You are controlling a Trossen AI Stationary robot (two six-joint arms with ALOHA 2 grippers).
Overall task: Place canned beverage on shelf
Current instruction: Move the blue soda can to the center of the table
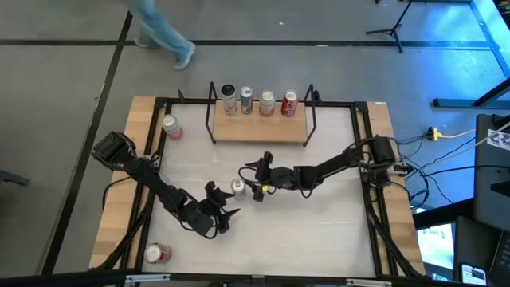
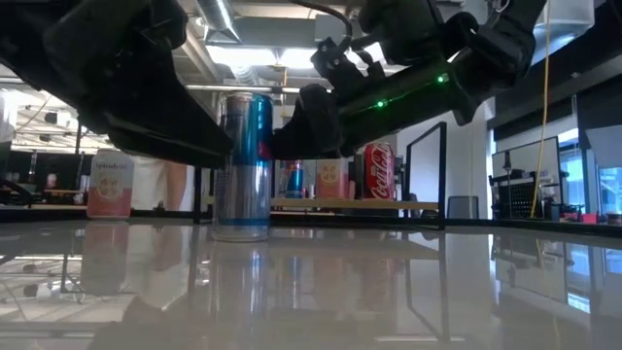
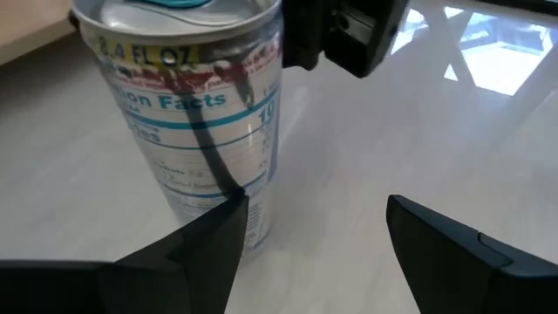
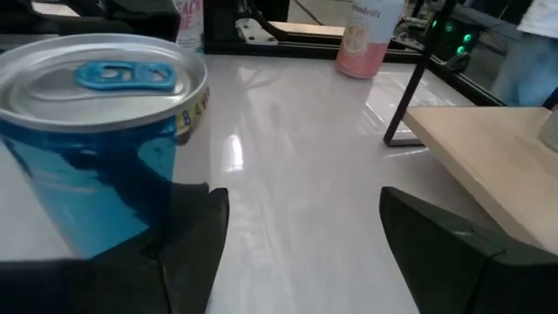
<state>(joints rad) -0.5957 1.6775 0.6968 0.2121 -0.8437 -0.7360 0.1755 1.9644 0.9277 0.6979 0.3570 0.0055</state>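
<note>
The table (image 1: 335,239) is white-topped with wooden edges and a black frame. Toward its 12 o'clock edge sits the shelf (image 1: 259,130), a light-wood board with thin black rod uprights at each end. Four cans stand in a row along the shelf's far side: a dark can (image 1: 229,100), a blue-and-silver can (image 1: 246,101), a pink can (image 1: 267,102) and a red cola can (image 1: 290,104).

The right arm (image 1: 335,166) comes in from 3 o'clock and stretches toward the table's middle. Its right claw (image 1: 256,180) is spread wide, with neither finger touching anything, and the blue-and-silver beverage can (image 1: 237,188) stands just beside it at its 9 o'clock side. In the right wrist view that can (image 4: 96,131) fills the near corner, blue tab on a silver lid, outside the gap between the fingers (image 4: 196,240).

The left arm (image 1: 151,179) reaches in from 9 o'clock, and its left claw (image 1: 219,209) sits at about 7 o'clock from the same can, also open wide and holding nothing. The left wrist view shows the can (image 3: 187,113) upright on the table, next to one finger (image 3: 218,240) and not between the two.

The can stands upright near the table's centre, at 6 o'clock from the shelf and apart from it.

A pale pink can (image 1: 171,127) stands at the table's 10 o'clock corner, and a red can (image 1: 158,253) stands at the 7 o'clock corner.

A person in light blue trousers (image 1: 163,32) is on the floor beyond the table at 11 o'clock.
</note>
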